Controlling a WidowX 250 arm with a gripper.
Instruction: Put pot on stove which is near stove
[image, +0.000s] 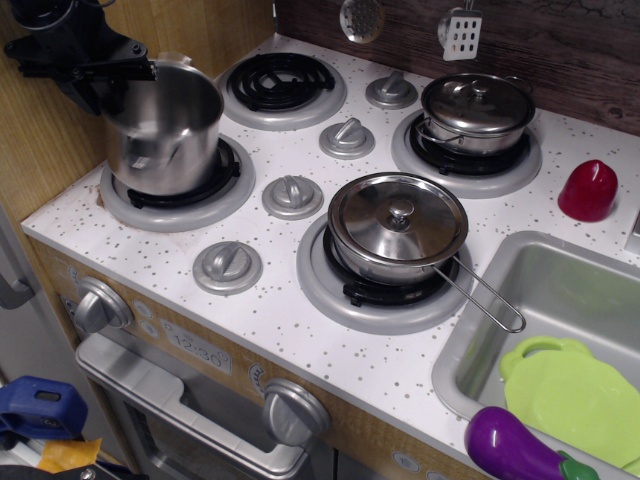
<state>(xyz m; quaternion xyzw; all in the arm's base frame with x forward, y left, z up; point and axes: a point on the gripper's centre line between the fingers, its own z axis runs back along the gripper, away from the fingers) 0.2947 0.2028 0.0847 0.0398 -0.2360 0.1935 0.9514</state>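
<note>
Shiny steel pot was sitting over the front-left stove, looked like it was touching the coil but hard to be sure. Black hand was opening on the rim at the back-left, probably so the pot dropped square inside the grey ring, clear of the knobs.

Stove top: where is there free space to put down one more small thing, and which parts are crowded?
Free: the back-left burner, bare coil, and the speckled counter strip between the front edge and the knobs. Crowded: the front-left burner under the pot and gripper, the saucepan burner, the low lidded pot burner.
</note>
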